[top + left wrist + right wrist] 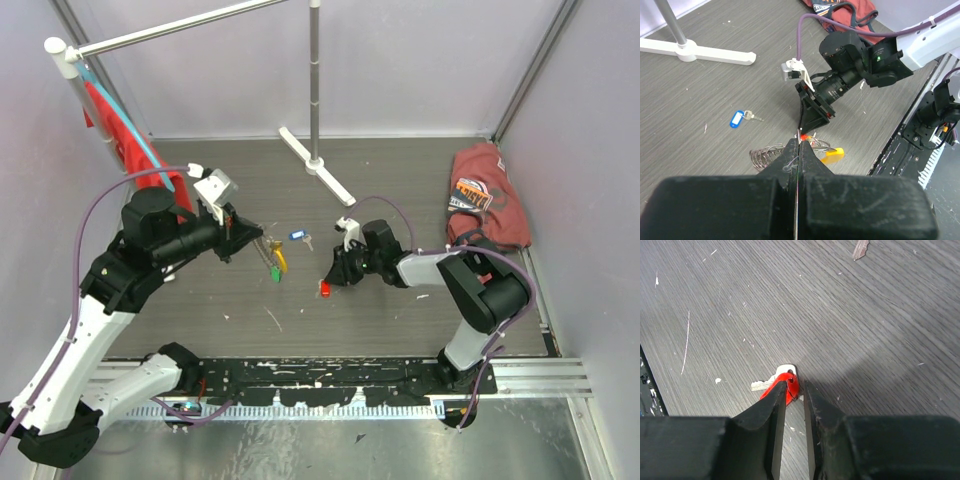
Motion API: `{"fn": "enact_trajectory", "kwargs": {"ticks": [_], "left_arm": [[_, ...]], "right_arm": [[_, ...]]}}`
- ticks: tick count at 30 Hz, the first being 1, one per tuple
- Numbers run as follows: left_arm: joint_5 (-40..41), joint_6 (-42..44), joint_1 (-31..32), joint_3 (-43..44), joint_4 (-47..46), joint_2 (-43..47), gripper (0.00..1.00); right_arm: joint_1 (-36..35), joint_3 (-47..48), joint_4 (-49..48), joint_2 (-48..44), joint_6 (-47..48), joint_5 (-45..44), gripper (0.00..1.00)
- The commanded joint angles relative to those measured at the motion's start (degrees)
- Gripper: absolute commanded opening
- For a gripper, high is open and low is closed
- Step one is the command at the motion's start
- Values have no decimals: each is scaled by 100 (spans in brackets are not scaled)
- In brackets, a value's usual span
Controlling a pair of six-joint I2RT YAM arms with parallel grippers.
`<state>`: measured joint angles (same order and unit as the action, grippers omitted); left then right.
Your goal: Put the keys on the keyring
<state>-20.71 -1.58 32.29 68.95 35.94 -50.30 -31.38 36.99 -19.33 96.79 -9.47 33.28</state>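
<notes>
The red key (794, 383) lies flat on the grey table, its red head right at the tips of my right gripper (795, 387). The jaws stand a narrow gap apart, with the left finger (775, 400) over the edge of the head. From above, that gripper (328, 280) points down-left at the red key (325, 289). The blue key (297, 236) lies loose further back. My left gripper (255, 240) is shut on the keyring (277, 260), whose yellow and green tags hang below it. In the left wrist view a thin wire of the keyring (820, 146) runs between the shut jaws.
A white stand base (315, 165) sits at the back centre. A red cloth (485, 195) lies at the back right and a red garment (120, 130) hangs at the back left. A black rail (330, 380) runs along the near edge.
</notes>
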Motion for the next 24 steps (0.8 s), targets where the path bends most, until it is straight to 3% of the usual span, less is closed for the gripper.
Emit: {"fn": "enact_trajectory", "kwargs": {"ticks": [1,11,24], "left_arm": [[-65,-9,-30,303,-141,66,0],[-79,-6,-30,285,-149,72,0],[-86,-17,-30,282,-198,80,0]], "right_arm": [[-50,88,46,155,156,30,25],[-64,67,116,-20,197,84,1],[-69,700,1458,-1278,947,144,1]]}}
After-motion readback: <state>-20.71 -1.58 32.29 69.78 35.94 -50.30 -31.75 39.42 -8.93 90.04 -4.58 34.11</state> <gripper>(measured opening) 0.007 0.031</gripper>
